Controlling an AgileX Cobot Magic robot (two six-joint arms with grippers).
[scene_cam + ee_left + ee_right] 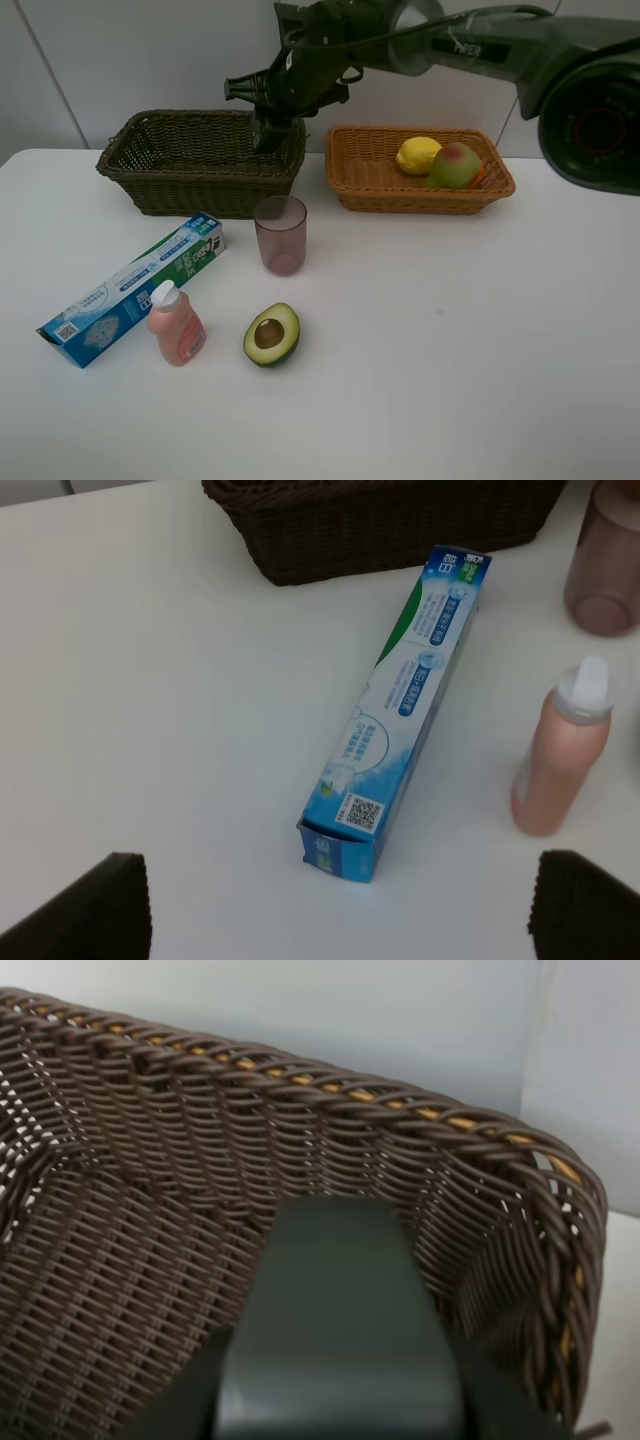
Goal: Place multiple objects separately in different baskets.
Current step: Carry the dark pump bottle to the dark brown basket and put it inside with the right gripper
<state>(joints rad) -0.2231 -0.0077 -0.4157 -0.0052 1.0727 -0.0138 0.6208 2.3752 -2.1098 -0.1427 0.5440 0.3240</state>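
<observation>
Hanging in the right end of the dark olive-brown basket (pixel 200 185), the dark square bottle (pixel 340 1300) is clamped in the right gripper (pixel 272 122). Only the right wrist view shows the bottle's flat top against the weave. The overhead view shows the lemon (pixel 417 154) and green-red pear (pixel 454 166) in the light orange-tan basket (pixel 420 195), and the translucent cup (pixel 281 235) and halved avocado (pixel 271 334) on the table. The left gripper (pixel 345 910) stands wide apart and empty above the toothpaste box (pixel 400 710), beside the pink pump bottle (pixel 560 755).
</observation>
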